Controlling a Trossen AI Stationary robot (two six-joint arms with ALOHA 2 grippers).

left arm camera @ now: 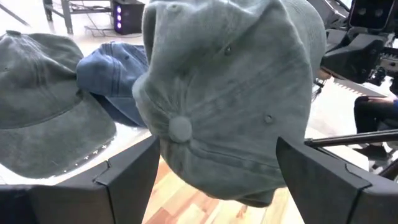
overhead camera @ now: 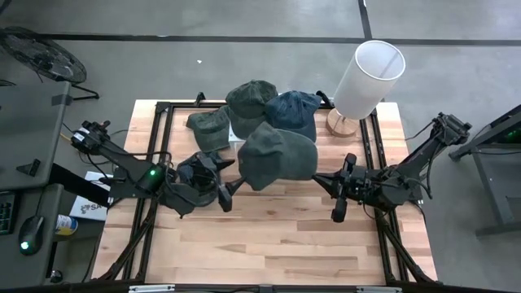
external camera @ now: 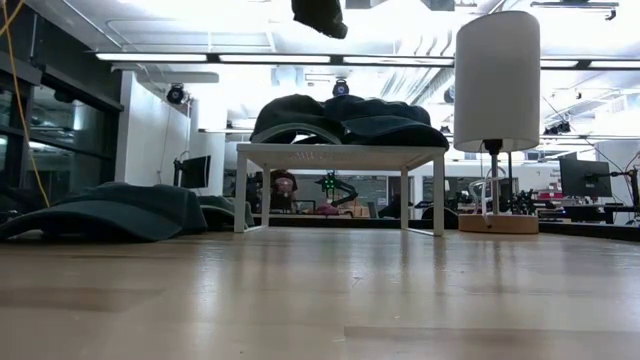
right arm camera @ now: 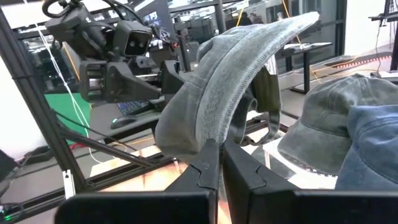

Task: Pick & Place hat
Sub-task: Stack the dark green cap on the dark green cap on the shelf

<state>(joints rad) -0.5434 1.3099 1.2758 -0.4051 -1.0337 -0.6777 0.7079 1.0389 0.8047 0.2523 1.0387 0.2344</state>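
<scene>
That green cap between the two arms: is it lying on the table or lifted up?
Lifted. The green cap hangs above the wood, its brim pinched in the shut right gripper; the open left gripper flanks it.

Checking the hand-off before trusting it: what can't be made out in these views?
- High view: right pincer tips hidden under the held grey-green hat.
- Low view: both pincers above the frame; held hat only a dark scrap at the top edge.
- Left wrist view: hat's brim hidden behind its crown.

Apart from the letters 'SA' on a box beside the table in the high view, no text, label, brand, number or sign could be read anywhere; faint marks along the front edge of the small white stand (external camera: 340, 153) were too blurred to read.
</scene>
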